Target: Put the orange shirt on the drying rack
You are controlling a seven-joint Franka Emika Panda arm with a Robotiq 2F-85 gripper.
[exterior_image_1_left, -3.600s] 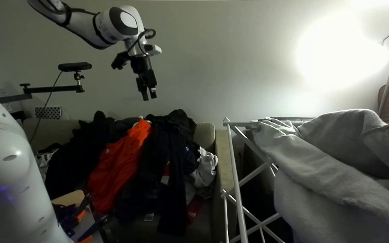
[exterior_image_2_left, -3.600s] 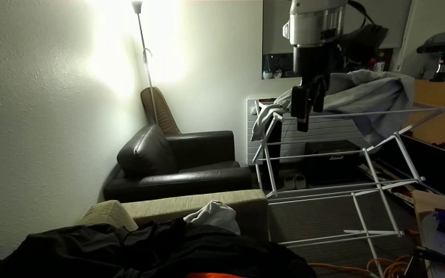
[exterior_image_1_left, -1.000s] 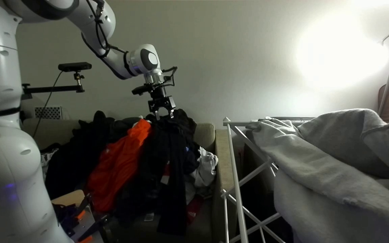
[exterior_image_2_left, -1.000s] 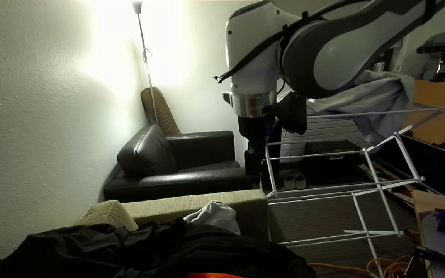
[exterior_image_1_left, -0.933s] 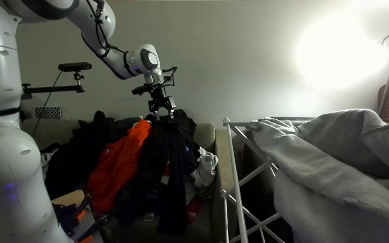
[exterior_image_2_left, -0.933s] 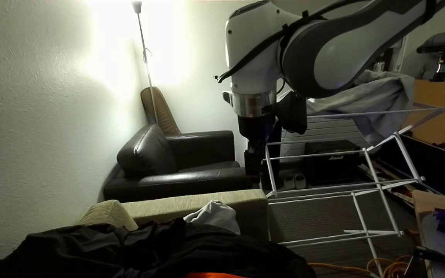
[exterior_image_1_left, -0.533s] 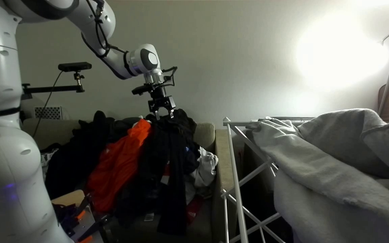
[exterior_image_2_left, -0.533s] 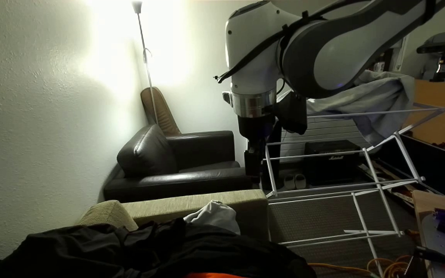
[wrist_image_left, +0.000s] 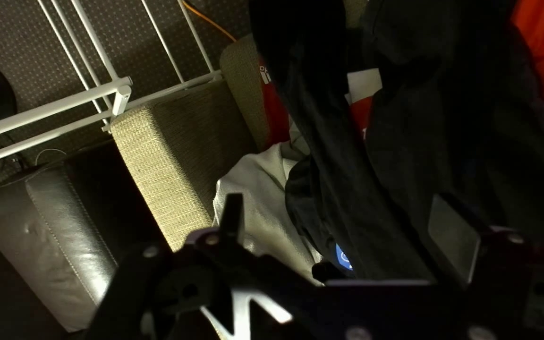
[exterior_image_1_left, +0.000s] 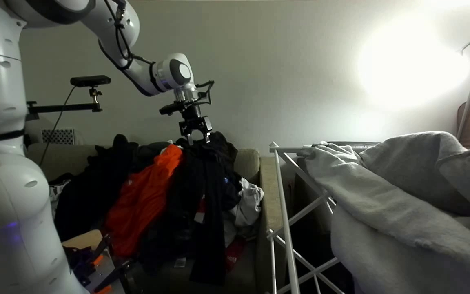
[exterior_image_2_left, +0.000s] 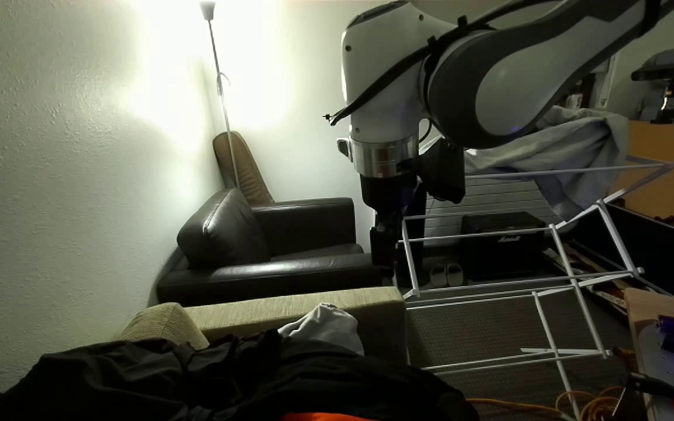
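The claw (exterior_image_1_left: 198,140) points downward w/ its jaws wide apart, and it has hold of no cloth. Under it, in the wrist view, are the black clothes (exterior_image_1_left: 208,183); if it touches their top edge, I cannot tell. The orange shirt (exterior_image_1_left: 145,200) lies on the sofa (exterior_image_1_left: 248,163), directly beside these clothes, w/ dark fabric (exterior_image_1_left: 88,200) at its other long edge; the wrist view shows a part of it, top rt. corner. On the opposite side of the black clothes comes a pale cloth (exterior_image_1_left: 249,204), then the armrest (exterior_image_1_left: 271,192), which stands b/w the clothes and the drying rack (exterior_image_2_left: 575,284). The rack's end is just beside the armrest; contact cannot be judged. Above the armrest, b/w claw and rack, is a wide stretch of air, w/ the wall (exterior_image_1_left: 284,81) behind. In both exterior views a grey cloth (exterior_image_1_left: 406,228) hangs over the rack's top. The dark armchair (exterior_image_2_left: 278,275) is near, on the armrest's outer side.
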